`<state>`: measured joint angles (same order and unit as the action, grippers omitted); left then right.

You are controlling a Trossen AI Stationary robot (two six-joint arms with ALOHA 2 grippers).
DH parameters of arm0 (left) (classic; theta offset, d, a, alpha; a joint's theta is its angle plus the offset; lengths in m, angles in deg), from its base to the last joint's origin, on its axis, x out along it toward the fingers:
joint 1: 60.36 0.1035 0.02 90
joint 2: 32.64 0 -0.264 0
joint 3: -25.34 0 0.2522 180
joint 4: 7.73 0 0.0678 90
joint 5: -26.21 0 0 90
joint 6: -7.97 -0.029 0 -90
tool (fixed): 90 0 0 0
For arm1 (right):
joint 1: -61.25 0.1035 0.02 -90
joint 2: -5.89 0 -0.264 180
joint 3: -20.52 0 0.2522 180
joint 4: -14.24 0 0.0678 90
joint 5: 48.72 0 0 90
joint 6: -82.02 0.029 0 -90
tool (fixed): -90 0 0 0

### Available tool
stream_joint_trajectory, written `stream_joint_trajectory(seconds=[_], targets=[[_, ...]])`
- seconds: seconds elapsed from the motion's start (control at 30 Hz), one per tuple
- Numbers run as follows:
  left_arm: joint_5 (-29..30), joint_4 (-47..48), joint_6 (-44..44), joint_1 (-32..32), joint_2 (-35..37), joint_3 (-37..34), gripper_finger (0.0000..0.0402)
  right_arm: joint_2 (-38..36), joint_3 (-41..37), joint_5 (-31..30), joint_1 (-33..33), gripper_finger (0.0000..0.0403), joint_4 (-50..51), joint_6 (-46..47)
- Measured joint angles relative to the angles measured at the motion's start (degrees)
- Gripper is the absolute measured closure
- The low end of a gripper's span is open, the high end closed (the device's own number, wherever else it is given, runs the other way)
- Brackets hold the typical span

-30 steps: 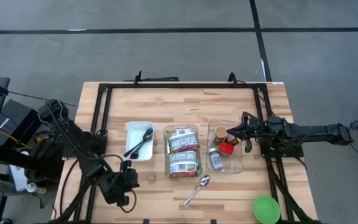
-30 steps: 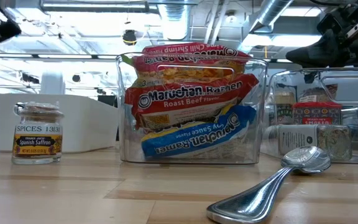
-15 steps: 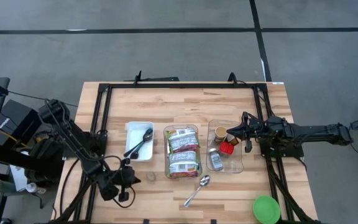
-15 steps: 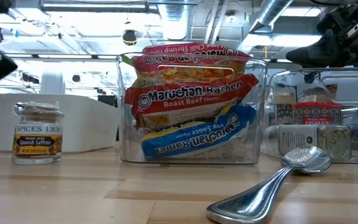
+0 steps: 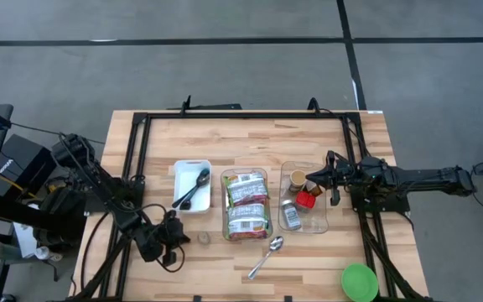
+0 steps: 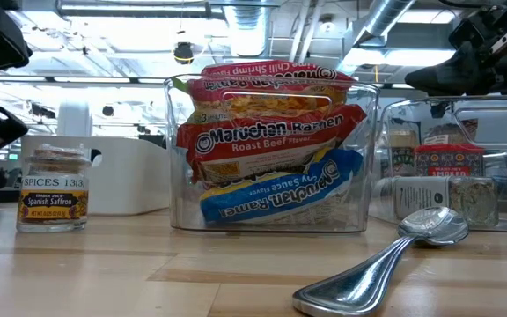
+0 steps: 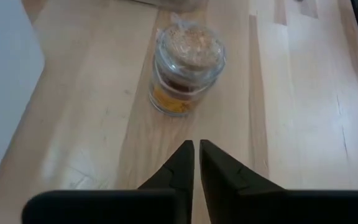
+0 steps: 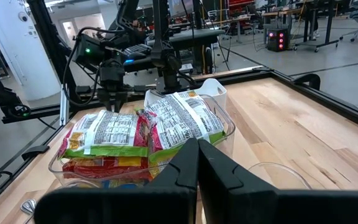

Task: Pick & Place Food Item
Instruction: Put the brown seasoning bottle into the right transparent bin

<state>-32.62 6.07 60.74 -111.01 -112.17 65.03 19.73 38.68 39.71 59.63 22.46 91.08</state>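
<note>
Two closed grippers — the left gripper [image 7: 196, 146] faces the spice jar [image 7: 187, 70], the right gripper [image 5: 309, 186] waits over the clear bin [image 5: 321, 225]. Approach step (my guess): the fingers must open before reaching around the jar.

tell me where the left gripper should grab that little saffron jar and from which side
Grip the saffron jar around its glass body, below the cork lid, likely coming level from the left gripper's side. It stands upright and alone on the table, short and round, with open space on that side. The fingers are nearly shut, so they must open first. The clear noodle bin is on its far side.
</note>
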Motion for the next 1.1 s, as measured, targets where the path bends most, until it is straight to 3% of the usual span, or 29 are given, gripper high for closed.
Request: stream_joint_trajectory(seconds=[0.6,0.8,1.1], targets=[[-4.6,-4.2,-3.8,-0.1,0.0,0.2,0.0260,0.0,0.0,0.0,0.0,0.0402,0.0,0.0],[-4.4,-4.0,-4.5,-0.1,0.0,2.5,0.0274,0.0,0.0,0.0,0.0,0.0402,0.0,0.0],[-4.2,-3.9,-4.4,-0.1,0.0,5.4,0.0333,0.0,0.0,0.0,0.0,0.0402,0.0,0.0]])
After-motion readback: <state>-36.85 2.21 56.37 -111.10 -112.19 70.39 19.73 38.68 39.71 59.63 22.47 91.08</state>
